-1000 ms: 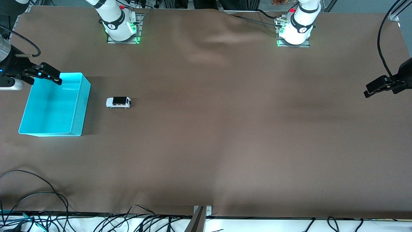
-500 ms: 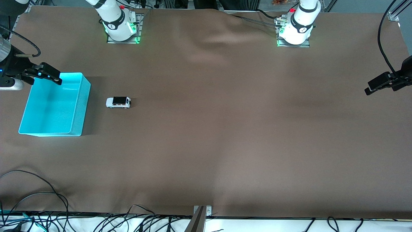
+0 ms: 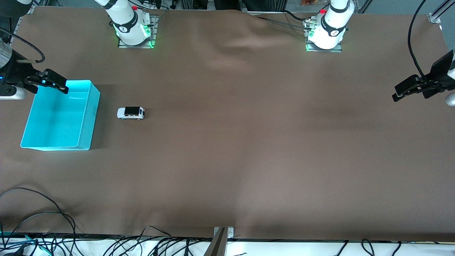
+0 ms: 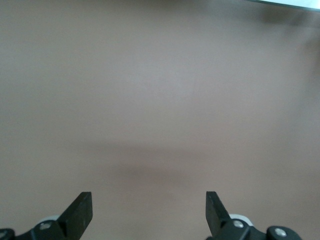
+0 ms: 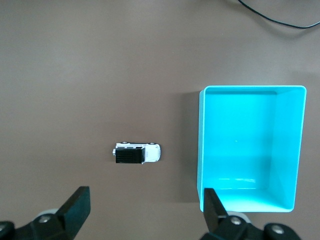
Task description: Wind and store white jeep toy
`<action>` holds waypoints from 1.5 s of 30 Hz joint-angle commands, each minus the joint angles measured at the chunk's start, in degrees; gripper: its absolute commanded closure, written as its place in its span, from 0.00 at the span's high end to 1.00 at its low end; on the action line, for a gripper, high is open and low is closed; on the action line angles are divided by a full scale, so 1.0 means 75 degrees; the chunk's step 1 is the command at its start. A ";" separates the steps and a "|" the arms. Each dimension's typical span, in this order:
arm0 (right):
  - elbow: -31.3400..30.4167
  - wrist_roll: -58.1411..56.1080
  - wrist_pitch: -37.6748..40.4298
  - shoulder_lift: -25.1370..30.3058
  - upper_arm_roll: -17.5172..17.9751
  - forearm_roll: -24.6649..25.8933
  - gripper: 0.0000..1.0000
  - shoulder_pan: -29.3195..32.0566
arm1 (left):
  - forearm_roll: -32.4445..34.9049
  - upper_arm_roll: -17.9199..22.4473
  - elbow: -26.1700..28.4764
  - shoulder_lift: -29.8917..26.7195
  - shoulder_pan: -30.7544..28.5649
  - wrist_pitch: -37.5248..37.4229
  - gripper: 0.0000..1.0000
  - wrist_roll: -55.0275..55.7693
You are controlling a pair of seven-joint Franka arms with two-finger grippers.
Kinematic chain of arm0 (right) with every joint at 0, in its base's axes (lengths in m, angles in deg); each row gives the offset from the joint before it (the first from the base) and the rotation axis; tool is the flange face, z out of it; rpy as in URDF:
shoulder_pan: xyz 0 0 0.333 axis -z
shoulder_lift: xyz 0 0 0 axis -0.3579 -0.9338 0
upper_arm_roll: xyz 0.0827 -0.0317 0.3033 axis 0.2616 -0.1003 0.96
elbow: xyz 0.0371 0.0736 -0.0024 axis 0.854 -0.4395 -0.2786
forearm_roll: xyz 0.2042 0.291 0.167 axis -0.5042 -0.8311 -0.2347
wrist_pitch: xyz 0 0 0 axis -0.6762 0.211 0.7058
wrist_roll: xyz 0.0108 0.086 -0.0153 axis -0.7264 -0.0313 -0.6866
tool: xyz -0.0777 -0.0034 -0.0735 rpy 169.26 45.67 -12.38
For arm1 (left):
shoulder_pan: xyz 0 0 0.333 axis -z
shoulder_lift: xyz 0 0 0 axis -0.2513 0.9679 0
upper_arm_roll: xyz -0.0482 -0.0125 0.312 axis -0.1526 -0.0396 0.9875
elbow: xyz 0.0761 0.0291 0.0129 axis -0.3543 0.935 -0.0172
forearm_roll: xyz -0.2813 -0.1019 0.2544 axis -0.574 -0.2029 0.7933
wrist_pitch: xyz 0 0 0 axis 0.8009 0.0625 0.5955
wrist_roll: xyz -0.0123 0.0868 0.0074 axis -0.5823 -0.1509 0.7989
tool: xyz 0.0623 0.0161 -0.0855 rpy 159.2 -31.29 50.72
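The white jeep toy stands on its wheels on the brown table, black roof up, beside the cyan bin toward the right arm's end. It also shows in the right wrist view next to the bin. My right gripper is open and empty, up in the air over the bin's corner nearest the arm bases. My left gripper is open and empty, high over the bare table at the left arm's end; its wrist view shows only cloth between the fingers.
The cyan bin is empty. The brown cloth has wrinkles near the arm bases. Cables lie along the table edge nearest the front camera. A metal bracket sits at that edge's middle.
My left gripper has drifted a little toward the table's middle. The right gripper, the jeep and the bin have not moved.
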 commanded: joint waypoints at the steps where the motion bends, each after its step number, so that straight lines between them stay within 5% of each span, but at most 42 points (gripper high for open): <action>1: 0.0136 0.0045 0.0104 -0.0040 0.0015 -0.0113 1.00 0.0043 | -0.0305 0.0297 0.0198 -0.0217 0.0172 -0.0041 1.00 -0.0191; 45: 0.0148 0.0045 0.0069 -0.0028 0.0027 -0.0125 1.00 0.0020 | -0.0188 0.0227 0.0222 -0.0158 0.0078 -0.0030 1.00 -0.0179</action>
